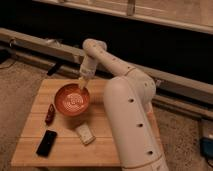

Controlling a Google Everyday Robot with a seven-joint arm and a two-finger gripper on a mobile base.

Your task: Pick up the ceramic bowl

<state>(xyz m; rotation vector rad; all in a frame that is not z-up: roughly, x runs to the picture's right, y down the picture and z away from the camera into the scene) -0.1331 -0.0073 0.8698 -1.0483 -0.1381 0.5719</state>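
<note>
Wooden table [115, 150] carries everything else, and places below are given from the ceramic bowl [71, 100], which is held up left of the table's middle. Robot arm [127, 115] rises at the bowl's right and bends back over it. Gripper [82, 84] hangs at the bowl's upper right rim, so the bowl lies just below and left of it; its jaws are shut. Black phone [46, 142] lies below left, a pale small block [85, 134] below, a red object [49, 114] at left.
</note>
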